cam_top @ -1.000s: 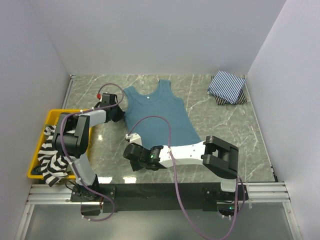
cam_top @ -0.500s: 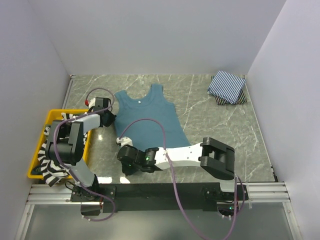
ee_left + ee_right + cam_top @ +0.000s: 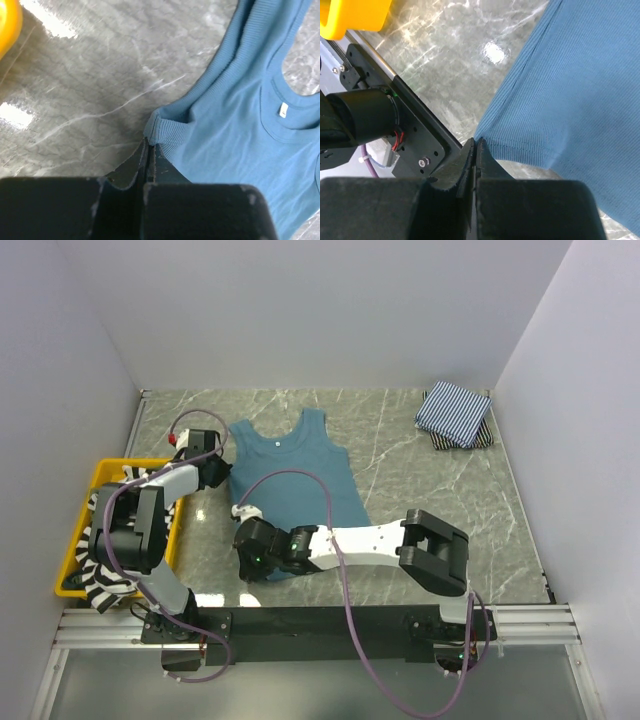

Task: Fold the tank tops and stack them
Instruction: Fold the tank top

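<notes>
Top external view: the left arm reaches forward along the worktop's [image 3: 420, 470] left side, while the right arm lies low, stretched leftward across the near edge. The left pincer [image 3: 150, 144] is closed on a bunched strap edge of the teal top [image 3: 295, 475]. The right pincer [image 3: 474, 145] is clamped on its near-left hem corner. The top lies flat mid-worktop, neck toward the far wall, with its long axis running far to near and leaning slightly right. The right wrist hides the gripped corner from above. A striped top [image 3: 100, 562] spills from the bin [image 3: 70, 555], partly behind the left arm. A folded pinstriped top [image 3: 453, 410] sits far right.
</notes>
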`<state>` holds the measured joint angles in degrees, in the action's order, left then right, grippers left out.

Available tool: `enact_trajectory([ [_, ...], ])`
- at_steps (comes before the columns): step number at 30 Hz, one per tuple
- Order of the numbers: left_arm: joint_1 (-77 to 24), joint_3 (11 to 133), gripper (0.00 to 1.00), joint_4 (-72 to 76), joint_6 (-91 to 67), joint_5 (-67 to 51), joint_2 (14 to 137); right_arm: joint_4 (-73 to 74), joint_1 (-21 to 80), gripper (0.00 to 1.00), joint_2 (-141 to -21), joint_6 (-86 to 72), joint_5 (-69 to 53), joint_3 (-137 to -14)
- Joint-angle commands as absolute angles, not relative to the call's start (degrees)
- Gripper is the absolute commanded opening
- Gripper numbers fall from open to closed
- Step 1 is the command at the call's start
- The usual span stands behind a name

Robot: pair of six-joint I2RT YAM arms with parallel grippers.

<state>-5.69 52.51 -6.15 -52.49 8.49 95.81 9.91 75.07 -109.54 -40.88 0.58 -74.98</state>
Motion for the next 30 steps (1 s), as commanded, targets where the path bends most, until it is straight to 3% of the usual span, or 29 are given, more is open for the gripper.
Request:
enact_trajectory([
  [1, -5.6, 55.3, 0.01, -6.1, -50.4, 7.7, 94.2, 6.8, 74.9, 0.0, -109.6, -41.7, -5.1, -77.3],
  [9, -5.6, 55.5, 0.01, -5.8, -49.9, 5.8, 95.1, -10.7, 72.9, 0.0, -112.3, -46.0, -17.9, -70.0],
  [17, -5.8, 56.0, 0.01, -5.4, -51.0, 4.1, 95.9, -16.3, 71.4, 0.0, -111.8, -45.8, -23.1, -66.5],
  [30, -12.5, 62.7, 0.01, -8.2, -53.6, 8.9, 98.5, -24.9, 67.9, 0.0, -101.6, -48.3, -20.0, -50.5],
])
